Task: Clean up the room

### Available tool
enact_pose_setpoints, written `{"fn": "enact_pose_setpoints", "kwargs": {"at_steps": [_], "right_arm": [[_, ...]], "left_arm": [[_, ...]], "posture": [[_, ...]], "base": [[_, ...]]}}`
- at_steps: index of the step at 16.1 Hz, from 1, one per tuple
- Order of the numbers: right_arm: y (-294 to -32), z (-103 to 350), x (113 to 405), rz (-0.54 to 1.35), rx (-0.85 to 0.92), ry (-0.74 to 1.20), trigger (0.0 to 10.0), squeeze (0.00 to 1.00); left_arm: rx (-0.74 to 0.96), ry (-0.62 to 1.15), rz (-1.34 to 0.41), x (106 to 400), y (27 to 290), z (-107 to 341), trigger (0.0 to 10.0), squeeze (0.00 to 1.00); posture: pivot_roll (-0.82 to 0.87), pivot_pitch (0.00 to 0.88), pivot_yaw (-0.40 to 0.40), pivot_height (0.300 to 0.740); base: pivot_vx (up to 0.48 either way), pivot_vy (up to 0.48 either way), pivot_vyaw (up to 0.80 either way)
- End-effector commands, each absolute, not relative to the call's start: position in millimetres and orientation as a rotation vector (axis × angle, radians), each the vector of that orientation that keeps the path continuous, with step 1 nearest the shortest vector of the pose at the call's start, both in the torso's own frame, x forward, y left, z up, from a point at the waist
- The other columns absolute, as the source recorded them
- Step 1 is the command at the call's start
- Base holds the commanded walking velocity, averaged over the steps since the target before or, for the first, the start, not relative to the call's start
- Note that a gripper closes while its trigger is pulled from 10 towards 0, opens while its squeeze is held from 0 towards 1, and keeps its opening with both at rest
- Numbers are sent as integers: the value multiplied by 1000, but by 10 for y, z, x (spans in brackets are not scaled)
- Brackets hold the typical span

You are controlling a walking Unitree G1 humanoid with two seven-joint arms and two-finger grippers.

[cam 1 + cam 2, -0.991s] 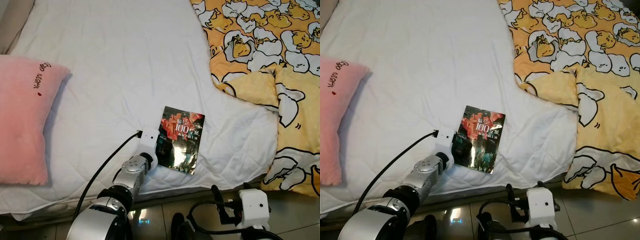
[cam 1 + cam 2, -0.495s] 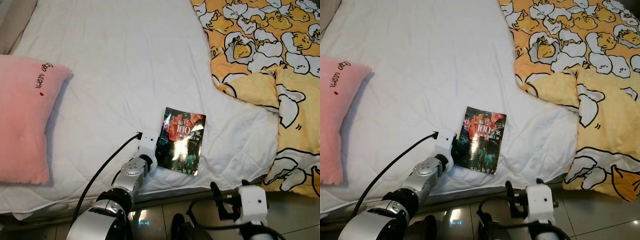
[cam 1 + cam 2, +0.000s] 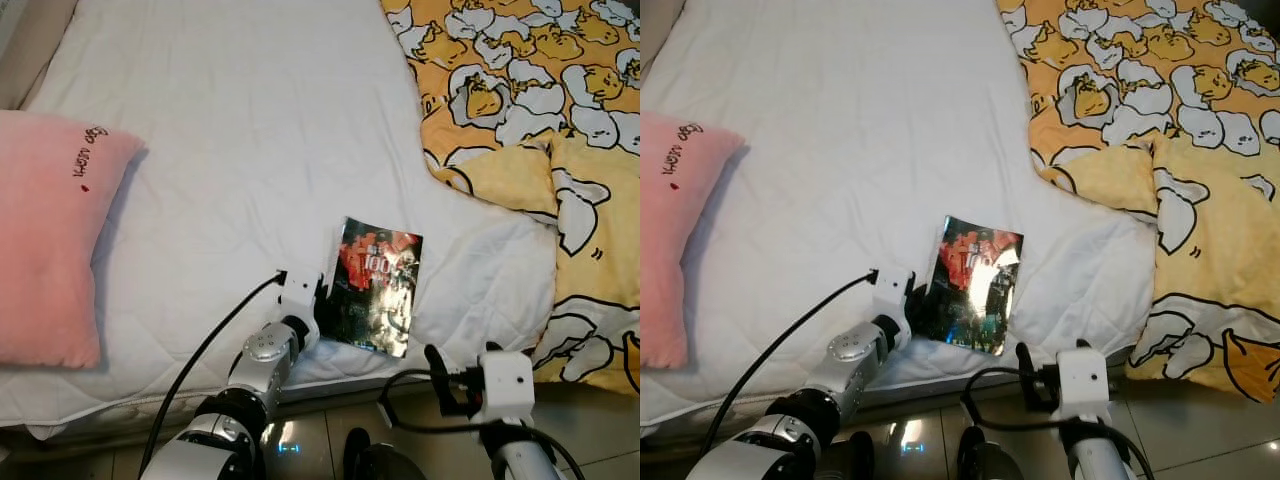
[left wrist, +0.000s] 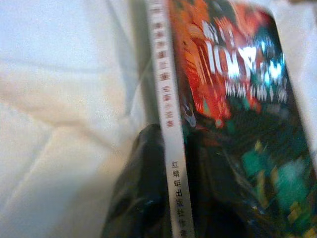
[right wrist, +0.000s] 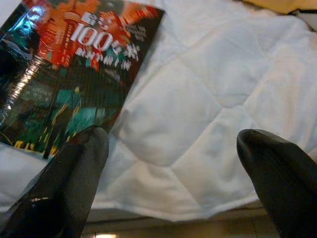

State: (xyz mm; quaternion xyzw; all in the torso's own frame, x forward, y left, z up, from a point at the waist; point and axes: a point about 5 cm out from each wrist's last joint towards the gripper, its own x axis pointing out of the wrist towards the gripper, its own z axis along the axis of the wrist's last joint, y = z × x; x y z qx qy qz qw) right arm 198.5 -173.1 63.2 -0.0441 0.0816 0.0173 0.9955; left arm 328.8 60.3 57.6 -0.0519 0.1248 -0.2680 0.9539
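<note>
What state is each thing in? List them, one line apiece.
Book: closed, spine edge tilted up off the white bedsheet, gripped at the spine.
Left end effector: shut on the book's spine.
Right end effector: open, fingers spread, holding nothing, near the bed edge.
Pink pillow: lying flat on the sheet.
Yellow duvet: rumpled, pushed to one side, corner folded over.

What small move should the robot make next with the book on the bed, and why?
Probably lift the book clear of the bed. The left gripper is shut on its spine edge, and that side is already tipped up off the sheet. The right gripper is open, short of the book's other edge.
</note>
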Motion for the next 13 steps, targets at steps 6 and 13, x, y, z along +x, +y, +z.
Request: {"fn": "enact_pose_setpoints", "kwargs": {"at_steps": [6,13], "right_arm": [[-1803,663,2432,-8,-21,114,10000,0],[-1797,757,2798,18,42,56,10000,0]], "left_arm": [[-192,30,-513,3347,811,1050,0,0],[-110,-94,-182,3272,1231,1190,10000,0]], "posture": [[155,14,-1,740],[211,0,-46,740]], "base": [[0,0,0],[0,0,0]]}}
